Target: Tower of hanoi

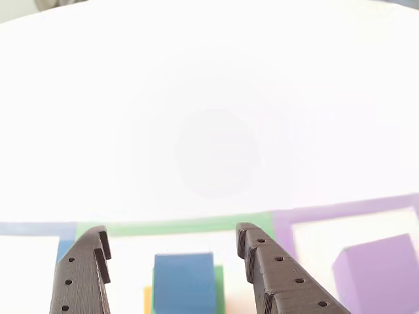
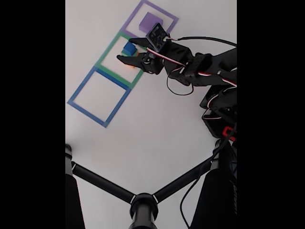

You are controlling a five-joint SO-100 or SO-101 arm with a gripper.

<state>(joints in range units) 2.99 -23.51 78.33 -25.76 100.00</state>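
The end effector (image 1: 171, 239) is spread wide, its two dark ribbed fingers (image 1: 278, 275) standing either side of the blue cube (image 1: 184, 282) without touching it. In the other view the cube is matte, with a flat front face and a paler top edge. It sits on a green block (image 1: 218, 288), of which a thin strip shows at the cube's right side, and a sliver of an orange block (image 1: 147, 299) shows low at its left. This stack lies within the green square outline (image 1: 170, 227) taped on the white table (image 1: 209, 118).

To the right in that view, well apart from the stack, the purple block (image 1: 380, 275) rests alone inside the purple square outline (image 1: 340, 212); it is pale lilac, matte and clearly larger than the cube.

In the fixed view the three outlines run in a diagonal row: purple farthest, green in the middle, and the blue square outline (image 2: 86, 107) nearest the bottom left. The dark arm (image 2: 205, 67) reaches in from the right, with the end effector over the green outline, around the blue cube.
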